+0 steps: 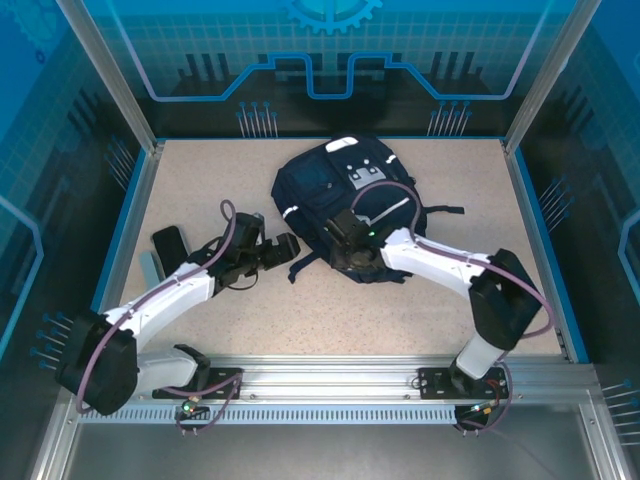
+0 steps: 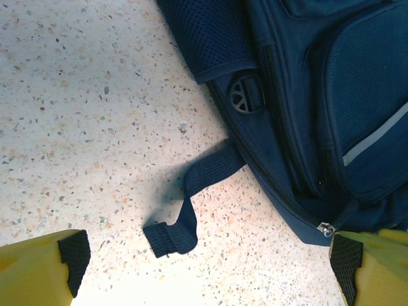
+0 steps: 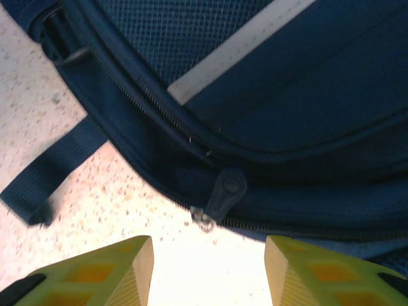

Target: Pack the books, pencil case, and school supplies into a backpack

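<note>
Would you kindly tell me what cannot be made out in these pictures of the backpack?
Contents of the backpack: hidden by its fabric in every view.
Near edge of the backpack, top view: covered by the right claw and wrist.
A dark flat item at the table's left, top view: too small to identify.
Finger bases of the left claw, left wrist view: cut off by the bottom edge.

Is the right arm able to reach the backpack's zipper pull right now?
Probably yes: the right end effector stands open just short of the zipper pull, with nothing between them.
</note>
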